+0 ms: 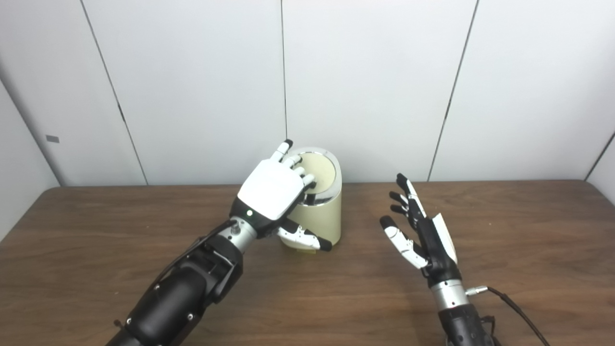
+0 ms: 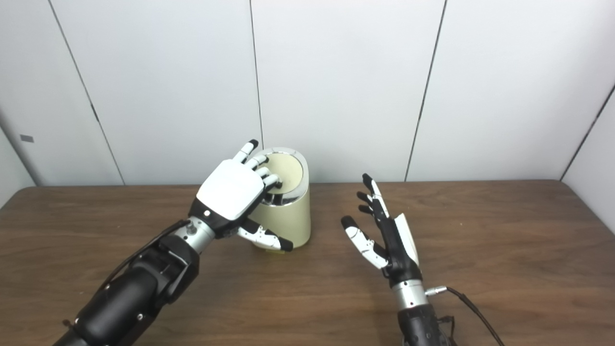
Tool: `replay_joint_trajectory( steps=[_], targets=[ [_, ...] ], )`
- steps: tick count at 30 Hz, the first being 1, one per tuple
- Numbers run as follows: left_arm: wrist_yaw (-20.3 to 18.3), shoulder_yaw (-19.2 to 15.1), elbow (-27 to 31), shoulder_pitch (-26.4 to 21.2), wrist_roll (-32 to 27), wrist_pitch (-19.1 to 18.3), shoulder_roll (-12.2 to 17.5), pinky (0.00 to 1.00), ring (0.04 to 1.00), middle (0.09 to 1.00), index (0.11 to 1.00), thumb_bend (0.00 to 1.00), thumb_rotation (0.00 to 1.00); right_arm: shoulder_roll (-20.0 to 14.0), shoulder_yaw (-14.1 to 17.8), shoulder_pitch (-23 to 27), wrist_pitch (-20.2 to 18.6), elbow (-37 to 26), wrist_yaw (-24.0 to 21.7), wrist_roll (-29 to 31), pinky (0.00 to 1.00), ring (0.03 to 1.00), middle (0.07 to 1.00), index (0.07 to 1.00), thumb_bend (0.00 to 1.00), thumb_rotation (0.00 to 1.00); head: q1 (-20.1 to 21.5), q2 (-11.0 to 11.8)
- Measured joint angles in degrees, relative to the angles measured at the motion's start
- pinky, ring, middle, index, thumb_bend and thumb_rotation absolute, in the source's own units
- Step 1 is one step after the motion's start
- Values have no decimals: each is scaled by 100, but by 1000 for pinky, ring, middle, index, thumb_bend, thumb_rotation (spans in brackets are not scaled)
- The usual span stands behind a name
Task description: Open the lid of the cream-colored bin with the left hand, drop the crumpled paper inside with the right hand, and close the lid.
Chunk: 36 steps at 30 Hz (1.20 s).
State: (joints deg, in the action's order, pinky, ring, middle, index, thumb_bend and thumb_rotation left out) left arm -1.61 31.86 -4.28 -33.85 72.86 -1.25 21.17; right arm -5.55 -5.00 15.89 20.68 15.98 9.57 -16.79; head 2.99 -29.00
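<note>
Left hand (image 1: 273, 191): fingers spread, resting on the round cream lid (image 1: 318, 173), holding nothing
Bin: cream-colored round bin (image 1: 323, 216) on brown wooden desk (image 1: 504, 250)
Right hand (image 1: 423, 230): open, empty, beside bin

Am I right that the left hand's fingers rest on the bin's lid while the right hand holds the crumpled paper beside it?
Not quite. The right hand holds nothing: both views show it open, fingers apart, and no paper in sight. The left hand's fingers do rest on the lid of the bin.
</note>
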Motion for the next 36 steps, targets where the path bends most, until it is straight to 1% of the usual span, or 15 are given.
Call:
replay_joint_trajectory(
  steps=[3, 6, 8, 10, 14, 18, 20, 21, 24, 27, 30, 36],
  targets=[
    [24, -56, -53, -11, 20, -16, -78, 1000, 957, 828, 811, 944, 948, 1, -6, 2, -1, 0, 0, -17, 818, 899, 982, 981, 248, 755, 0, 17],
    [76, -103, -151, -101, 32, -43, -174, 1000, 977, 834, 812, 963, 974, 5, -10, 12, -1, 10, -1, -17, 821, 901, 984, 984, 249, 751, 9, 35],
    [71, -120, -171, -157, 115, -73, -208, 1000, 978, 834, 811, 971, 984, 20, -19, 26, -1, 14, -7, -17, 829, 904, 988, 987, 240, 747, 9, 44],
    [51, -133, -201, -224, 155, -89, -238, 1000, 976, 839, 813, 975, 964, 32, -21, 31, 0, 13, -12, -18, 834, 910, 990, 986, 229, 735, 0, 44],
    [-120, -210, -222, -321, 151, -118, -316, 1000, 971, 840, 811, 976, 937, 31, -44, 40, 0, 16, -9, -55, 845, 916, 991, 984, 220, 735, 0, 53],
    [-87, -281, -244, -318, 150, -127, -368, 1000, 955, 824, 798, 966, 934, 33, -46, 43, -2, 18, -11, -59, 848, 917, 992, 986, 234, 751, 0, 62],
    [-30, -309, -265, -318, 158, -129, -374, 1000, 937, 807, 787, 955, 940, 37, -46, 43, -2, 17, -11, -59, 837, 913, 990, 984, 228, 733, 0, 62],
    [27, -330, -267, -312, 167, -129, -374, 1000, 900, 775, 759, 942, 936, 39, -46, 45, -2, 17, -8, -59, 828, 908, 990, 984, 218, 709, 0, 62],
    [463, -429, -278, -291, 188, -140, -368, 1000, 841, 717, 704, 904, 954, 42, -45, 51, -1, 20, -2, -59, 826, 907, 992, 987, 210, 669, -18, 62],
    [761, -559, -257, -295, 180, -139, -367, 1000, 837, 703, 691, 882, 974, 43, -53, 81, 2, 62, -4, -59, 846, 923, 999, 990, 210, 674, -35, 88],
    [859, -652, -147, -307, 130, -123, -369, 1000, 849, 710, 698, 883, 970, 42, -72, 112, 8, 110, -5, -59, 854, 930, 1000, 990, 216, 688, -35, 132],
    [875, -728, -114, -341, 53, -57, -376, 1000, 851, 721, 704, 878, 972, 45, -79, 140, 9, 154, 1, -60, 855, 930, 997, 985, 217, 681, -35, 149]
  ],
)
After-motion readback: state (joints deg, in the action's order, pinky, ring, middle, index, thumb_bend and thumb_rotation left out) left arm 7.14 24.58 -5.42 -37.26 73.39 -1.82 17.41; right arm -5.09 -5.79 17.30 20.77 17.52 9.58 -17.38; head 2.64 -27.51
